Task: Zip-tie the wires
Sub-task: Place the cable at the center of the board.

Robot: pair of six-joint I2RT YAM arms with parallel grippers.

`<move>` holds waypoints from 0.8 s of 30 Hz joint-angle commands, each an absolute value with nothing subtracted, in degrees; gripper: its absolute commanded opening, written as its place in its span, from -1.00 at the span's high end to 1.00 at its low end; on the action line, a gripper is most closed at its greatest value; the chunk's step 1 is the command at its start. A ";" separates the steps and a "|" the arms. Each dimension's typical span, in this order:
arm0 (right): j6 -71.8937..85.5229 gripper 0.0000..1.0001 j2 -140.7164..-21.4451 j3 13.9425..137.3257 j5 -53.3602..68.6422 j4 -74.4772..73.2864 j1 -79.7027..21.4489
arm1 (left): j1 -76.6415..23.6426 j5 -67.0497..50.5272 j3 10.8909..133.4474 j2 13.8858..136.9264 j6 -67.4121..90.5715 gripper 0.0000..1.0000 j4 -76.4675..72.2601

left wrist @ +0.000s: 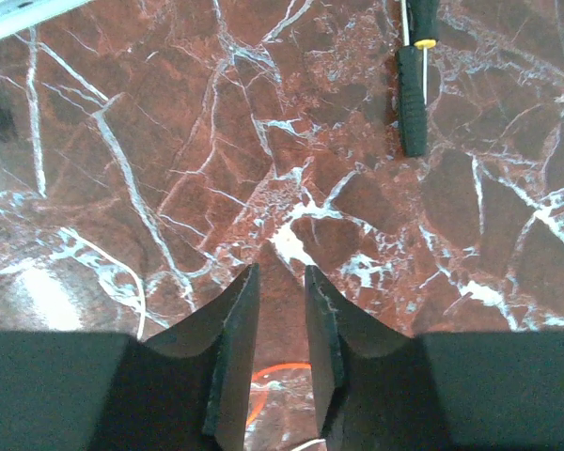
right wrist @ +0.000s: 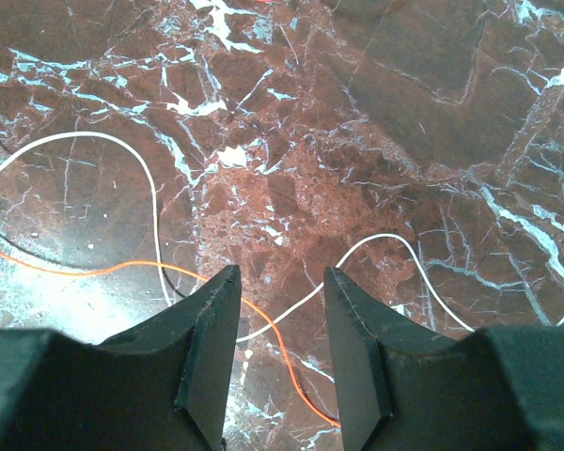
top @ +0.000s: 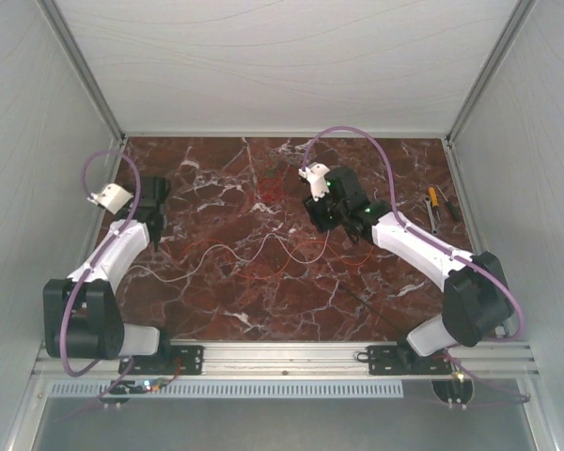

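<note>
Marble table (top: 216,305), wires (top: 273,242) loose, left tool (left wrist: 281,274), right tool (right wrist: 281,274) parted

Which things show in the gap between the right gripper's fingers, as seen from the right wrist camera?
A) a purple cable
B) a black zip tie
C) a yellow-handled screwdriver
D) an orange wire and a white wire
D: in the right wrist view, an orange wire and a white wire run across the gap between the open fingers of the right gripper. No tie, tool or cable shows there.
</note>
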State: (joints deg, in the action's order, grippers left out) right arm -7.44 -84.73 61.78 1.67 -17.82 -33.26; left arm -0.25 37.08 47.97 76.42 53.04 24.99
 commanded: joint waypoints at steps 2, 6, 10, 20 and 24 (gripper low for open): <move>-6.47 0.23 -82.79 60.93 2.15 -17.34 -33.64 | 0.00 39.10 52.25 76.68 54.67 0.12 27.28; -6.50 0.23 -82.92 60.91 2.10 -17.06 -33.65 | 0.00 39.82 54.55 76.59 53.81 -0.13 27.67; -6.50 0.23 -83.05 60.93 2.20 -16.88 -33.58 | 0.00 41.21 57.07 76.86 53.43 -0.23 28.96; -6.21 0.22 -82.57 60.57 3.42 -16.62 -33.60 | -0.01 31.06 58.79 74.31 46.04 -0.43 26.78; -5.92 0.22 -82.47 60.48 3.68 -16.75 -33.65 | -0.49 16.88 57.68 71.48 38.41 -0.42 22.72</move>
State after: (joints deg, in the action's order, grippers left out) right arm -6.87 -84.62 60.97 2.72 -17.78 -33.28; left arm -0.25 30.48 56.27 75.07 46.54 27.94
